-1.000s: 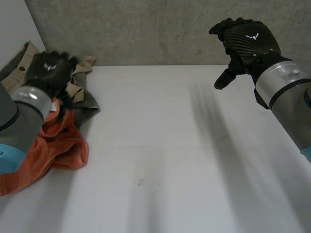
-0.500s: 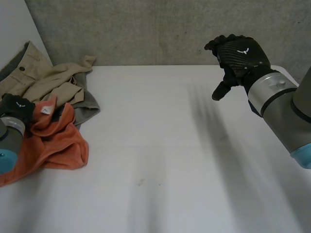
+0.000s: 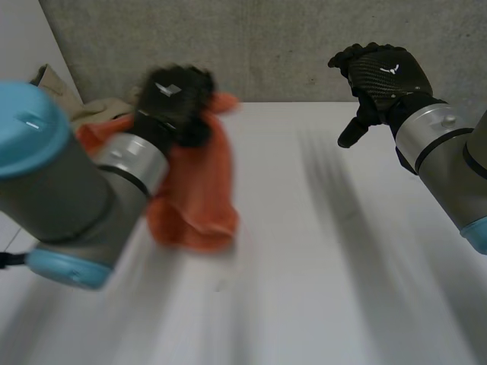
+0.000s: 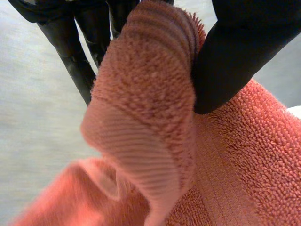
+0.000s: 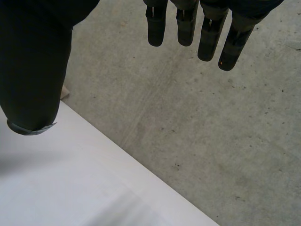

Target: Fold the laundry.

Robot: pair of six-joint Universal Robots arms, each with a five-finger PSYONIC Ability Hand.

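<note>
My left hand (image 3: 173, 103) is up over the table's far left part, clamped on the orange towel (image 3: 199, 190). In the left wrist view my thumb (image 4: 235, 56) presses a folded, ribbed hem of the towel (image 4: 155, 122) against my fingers (image 4: 70, 52), so the cloth is pinched between them at its edge, with a loop of hem bulging out just below the pinch. The rest of my fingers run nearly straight behind the fold.

My right hand (image 3: 380, 76) hangs in the air over the table's far right part, close to the back edge, and holds nothing. In the right wrist view its fingers (image 5: 188, 23) point down side by side, loose and almost straight, and the thumb (image 5: 33, 70) stands well apart from them, with only air in the gap.

The table (image 3: 319, 266) is white and bare across its middle and right. A rough grey concrete wall (image 3: 266, 46) rises right behind its back edge. At the far left corner, behind my left arm, a bit of beige clothing (image 3: 57, 84) lies against the wall.

The towel hangs from my pinch with its long axis running from my hand at the back down toward the near edge. Its free end points at the table's left half. Whether that end touches the table I cannot tell.
</note>
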